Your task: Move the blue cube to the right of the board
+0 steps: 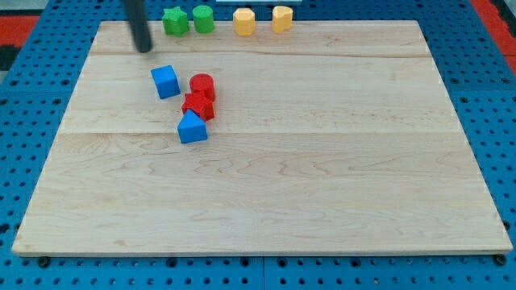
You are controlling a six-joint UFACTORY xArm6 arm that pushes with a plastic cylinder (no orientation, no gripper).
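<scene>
Blue cube (165, 81) sits in the upper-left part of the wooden board (322, 185), on the view's left half, flat on the surface and touching nothing.

Working from the view's bottom upward, the first block we meet is a blue block with a sloped top, wedge-like (192, 128). It lies at about 5 o'clock from the blue cube. Directly at its 12 o'clock, and touching it, we see a red block of irregular, star-like outline (198, 105). Above that, at 12 o'clock again and in contact, stands a red cylinder (202, 84). These three form a short column running toward the view's top. The red cylinder is just beside the blue cube, at its 3 o'clock, with a narrow strip of board showing between them.

Our tip (144, 48) is at roughly 11 o'clock from the blue cube, near it but apart. We carry a plain dark rod, so we have no jaws to open or close, and it holds nothing.

Along the board's far edge we log four blocks in a row, from the view's left to right: a green star-shaped block (175, 21), a green cylinder (203, 18), a yellow hexagonal block (243, 22) and a second yellow block (281, 18) whose shape we cannot fix.

Under the board lies a blue pegboard (40, 97).
</scene>
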